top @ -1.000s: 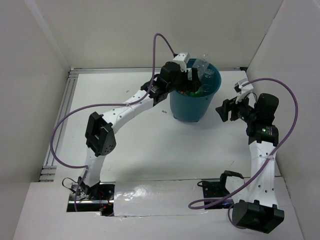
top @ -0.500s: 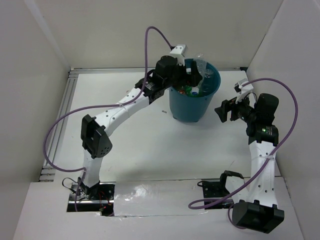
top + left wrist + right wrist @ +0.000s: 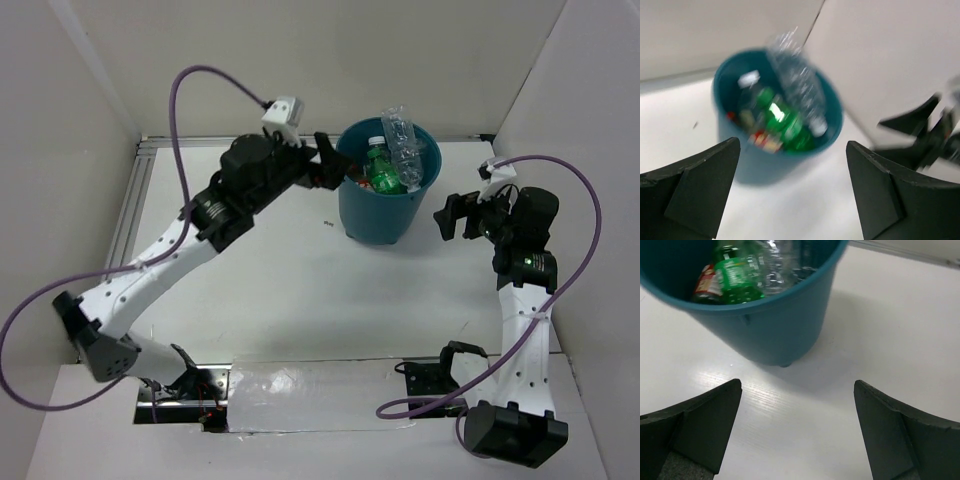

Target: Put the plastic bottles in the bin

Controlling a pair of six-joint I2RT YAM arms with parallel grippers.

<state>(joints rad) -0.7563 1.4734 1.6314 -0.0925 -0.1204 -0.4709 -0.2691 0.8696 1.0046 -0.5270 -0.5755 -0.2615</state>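
The teal bin [image 3: 385, 205] stands at the back middle of the table. Inside it lie a green bottle [image 3: 381, 172], a clear bottle [image 3: 402, 140] that sticks up above the rim, and a red-labelled bottle [image 3: 358, 181]. The left wrist view shows the bin [image 3: 745, 165] with the green bottle [image 3: 782, 120] and clear bottle [image 3: 800, 85], blurred. The right wrist view shows the bin [image 3: 775, 325], green bottle [image 3: 735, 277] and red-labelled bottle [image 3: 706, 282]. My left gripper [image 3: 326, 165] is open and empty, just left of the bin. My right gripper [image 3: 455, 215] is open and empty, right of the bin.
White walls enclose the table on the left, back and right. A metal rail [image 3: 120, 240] runs along the left edge. Purple cables loop over both arms. A small dark speck [image 3: 327, 223] lies on the table left of the bin.
My left arm has pulled back from over the bin to its left side, and the gripper is clear of the rim. The right arm has hardly moved.
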